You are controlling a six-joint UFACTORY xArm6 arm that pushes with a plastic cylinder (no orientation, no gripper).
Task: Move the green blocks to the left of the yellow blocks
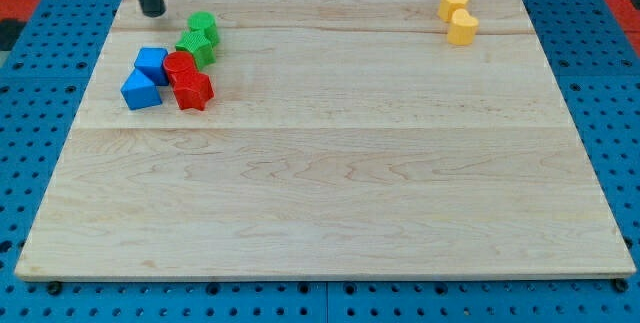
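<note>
Two green blocks sit near the view's top left: a round-topped one and a second one just below it, touching. Two yellow blocks stand at the view's top right, one above the other, touching. My tip is a dark rod end on the board, a little to the left of and above the upper green block, not touching it. The green blocks lie far to the left of the yellow ones.
A red cylinder and a red star-like block touch the lower green block from below. A blue cube and a blue wedge sit left of them. The wooden board rests on a blue pegboard.
</note>
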